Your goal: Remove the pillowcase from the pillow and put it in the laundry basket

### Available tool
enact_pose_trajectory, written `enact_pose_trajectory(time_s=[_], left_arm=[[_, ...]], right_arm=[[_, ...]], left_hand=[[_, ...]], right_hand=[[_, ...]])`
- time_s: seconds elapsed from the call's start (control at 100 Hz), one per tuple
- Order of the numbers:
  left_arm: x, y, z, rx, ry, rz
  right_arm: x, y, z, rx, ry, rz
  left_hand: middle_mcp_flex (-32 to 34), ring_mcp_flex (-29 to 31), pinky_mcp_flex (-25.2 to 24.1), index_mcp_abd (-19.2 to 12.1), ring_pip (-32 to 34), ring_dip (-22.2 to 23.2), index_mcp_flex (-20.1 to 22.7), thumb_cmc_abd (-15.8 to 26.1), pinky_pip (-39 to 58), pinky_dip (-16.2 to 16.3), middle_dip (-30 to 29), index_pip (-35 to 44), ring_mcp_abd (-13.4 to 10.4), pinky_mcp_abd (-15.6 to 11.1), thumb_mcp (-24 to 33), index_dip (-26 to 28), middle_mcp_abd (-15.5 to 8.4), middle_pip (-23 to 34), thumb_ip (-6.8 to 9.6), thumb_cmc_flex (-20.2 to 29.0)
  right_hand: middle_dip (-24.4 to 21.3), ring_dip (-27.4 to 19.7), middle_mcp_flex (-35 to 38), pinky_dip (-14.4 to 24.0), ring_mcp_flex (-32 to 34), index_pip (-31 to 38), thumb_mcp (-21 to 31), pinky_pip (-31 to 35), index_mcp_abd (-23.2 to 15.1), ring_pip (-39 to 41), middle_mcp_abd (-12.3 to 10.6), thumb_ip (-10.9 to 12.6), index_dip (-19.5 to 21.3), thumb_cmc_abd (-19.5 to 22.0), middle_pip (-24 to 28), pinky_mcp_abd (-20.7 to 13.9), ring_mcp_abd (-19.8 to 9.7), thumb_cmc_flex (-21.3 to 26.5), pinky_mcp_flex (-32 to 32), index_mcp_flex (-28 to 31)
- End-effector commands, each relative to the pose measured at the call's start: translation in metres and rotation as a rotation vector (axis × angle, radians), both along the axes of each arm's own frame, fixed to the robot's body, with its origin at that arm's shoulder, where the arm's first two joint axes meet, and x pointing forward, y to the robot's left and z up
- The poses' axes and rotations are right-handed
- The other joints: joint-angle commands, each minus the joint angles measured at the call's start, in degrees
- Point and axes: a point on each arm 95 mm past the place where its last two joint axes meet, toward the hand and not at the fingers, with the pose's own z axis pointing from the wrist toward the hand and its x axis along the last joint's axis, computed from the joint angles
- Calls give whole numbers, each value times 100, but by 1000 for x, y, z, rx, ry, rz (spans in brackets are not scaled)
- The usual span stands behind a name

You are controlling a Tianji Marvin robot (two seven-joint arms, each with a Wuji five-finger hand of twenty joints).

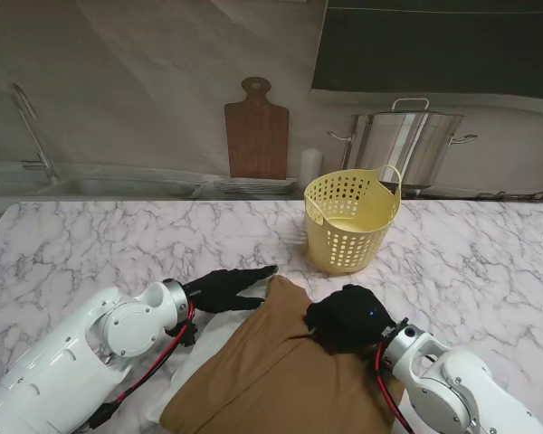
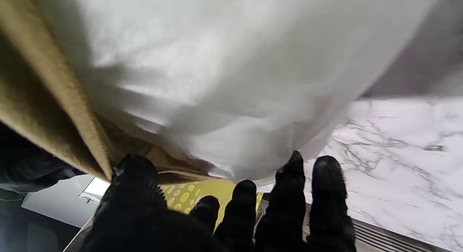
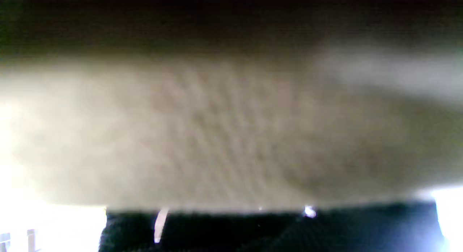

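Note:
The brown pillowcase (image 1: 271, 371) lies near me at the table's front, with the white pillow (image 1: 192, 362) showing along its left side. My right hand (image 1: 348, 316) is balled into a fist on the case's far right corner, bunching the fabric; its wrist view is filled by blurred tan cloth (image 3: 217, 129). My left hand (image 1: 222, 289) lies flat with fingers stretched out, at the case's far left corner. In the left wrist view the fingers (image 2: 285, 194) touch the white pillow (image 2: 231, 82) beside the case's tan edge (image 2: 47, 100). The yellow laundry basket (image 1: 348, 221) stands upright beyond both hands.
A wooden cutting board (image 1: 256, 131) and a steel pot (image 1: 403, 145) stand at the back wall, with a white cylinder (image 1: 311, 167) between them. A faucet (image 1: 32, 131) and sink sit at the far left. The marble table (image 1: 90, 244) stretches to both sides.

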Motion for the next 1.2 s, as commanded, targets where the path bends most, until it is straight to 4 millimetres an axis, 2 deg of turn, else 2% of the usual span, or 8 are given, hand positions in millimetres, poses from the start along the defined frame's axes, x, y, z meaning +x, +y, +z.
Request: enact_pose_trajectory(time_s=[0.0, 0.35, 0.52, 0.77, 0.85, 0.95, 0.98, 1.19], left_arm=[[1, -9, 1, -10, 12, -11], [-2, -17, -27, 54, 103, -115], [-5, -6, -31, 136, 102, -162], [-11, 8, -33, 181, 78, -161], [-12, 11, -33, 190, 67, -153], [-12, 13, -31, 195, 58, -143], [-11, 14, -30, 197, 56, -140], [-9, 21, -25, 245, 49, -129]], right_arm=[[-2, 8, -2, 18, 0, 28], [-4, 8, -2, 52, -8, 49], [-3, -5, 0, 9, -22, -55], [6, -2, 3, -105, 32, -209], [10, 7, -2, -141, 87, -200], [15, 13, -11, -190, 84, -173], [17, 14, -15, -188, 84, -172], [18, -8, -16, -281, 4, -196]], left_hand=[[180, 22, -16, 5, -10, 53, -143, 461, -1298, 86, 28, -64, -37, 94, 60, -130, -91, 22, -28, 119], [200, 143, 27, -127, -12, 46, -138, -445, -1172, 33, 24, 57, -221, 60, 53, 158, -486, 64, 30, 1176], [-13, 42, -12, -165, -76, -11, -152, -1119, -1298, -62, -62, 18, -259, 65, 140, 258, -482, 69, 96, 844], [-104, 53, 26, -142, -70, -19, -157, -1308, -1295, -60, -100, -19, -293, 43, 168, 204, -472, 61, 110, 797], [-118, 54, 39, -99, -70, -20, -156, -1325, -1293, -57, -107, -30, -304, 40, 176, 171, -456, 62, 111, 792], [-112, 61, 39, -79, -68, -22, -154, -1352, -1287, -52, -112, -34, -315, 36, 177, 140, -451, 69, 111, 780], [-112, 57, 39, -73, -70, -22, -154, -1359, -1286, -51, -113, -35, -305, 33, 173, 131, -458, 70, 110, 766], [-125, 41, 24, -78, -81, -29, -155, -1398, -1298, -52, -121, -46, -332, 22, 175, 66, -479, 65, 111, 721]], right_hand=[[-57, 177, 81, -50, 339, 274, 390, -75, -1049, 231, 69, 462, 143, 411, 67, 120, 136, 596, -94, 47], [-857, -278, -787, -191, -661, -270, 521, -843, -898, -2169, 191, 619, -40, 610, -1556, 341, 345, 618, -752, -424], [-1762, -560, -2371, -65, -1816, -2075, -456, -1058, 458, -2945, 674, 1192, -20, 632, -1428, 318, 793, -1614, -1359, -1217], [-3270, -954, -3349, 84, -2103, -4576, -1137, -1446, 2247, -3413, 1675, 1099, -886, 706, -2557, 773, 1256, -3134, -1830, -3092], [-3153, -601, -2808, 248, -1546, -4138, -1066, -1374, 1982, -2940, 1283, 1093, -595, 361, -2119, 752, 1052, -2651, -1628, -2812], [-2056, -48, -540, 271, -93, -2579, -1700, -1030, 661, -1561, 263, 1402, -35, 237, -604, 579, 492, -135, -1026, -997], [-1555, 20, 125, 209, 330, -730, -1225, -852, 121, -1005, 146, 1153, -1063, -33, -348, 518, 381, 473, -832, -808], [-378, 239, 483, 27, 555, 442, 458, -459, -724, 575, 230, 606, -291, 132, 409, 383, 171, 510, -538, 190]])
